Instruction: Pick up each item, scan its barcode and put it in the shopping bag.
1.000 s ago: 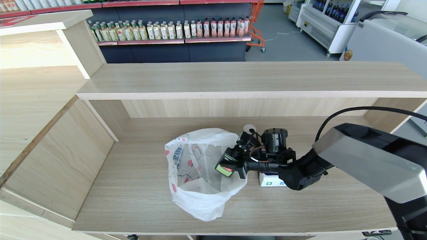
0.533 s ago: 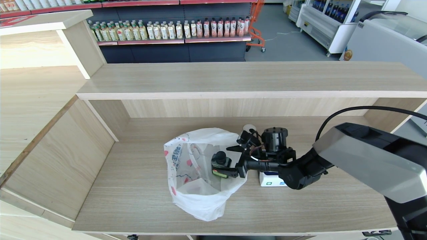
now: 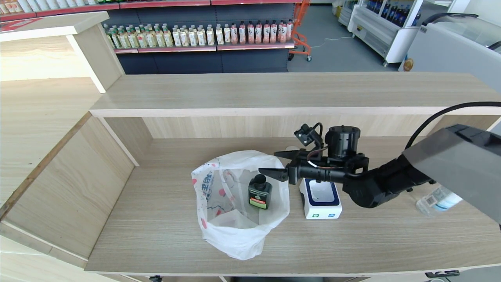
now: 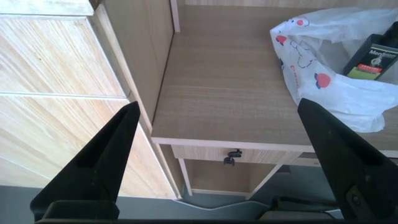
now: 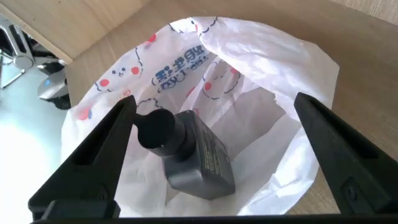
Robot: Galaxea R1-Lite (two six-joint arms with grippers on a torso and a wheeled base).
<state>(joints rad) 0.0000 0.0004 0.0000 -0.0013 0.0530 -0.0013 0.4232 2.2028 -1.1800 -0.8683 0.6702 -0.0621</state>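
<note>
Our right hand (image 3: 269,162) hangs wide and empty above the far right rim of the bag (image 3: 235,235), its fingers pointing across the bag's mouth. The black bottle (image 3: 260,192) sits inside the bag, leaning with its cap uppermost, apart from the fingers. The bag stands open on the table (image 3: 156,243), near the front. Just to its right lies the white scanner (image 3: 321,199), under our right wrist. A clear bottle (image 3: 432,200) lies farther right, partly hidden by the arm. Our left hand (image 4: 217,104) is spread wide too, holding nothing, beyond the table's front edge and well apart from the bag.
</note>
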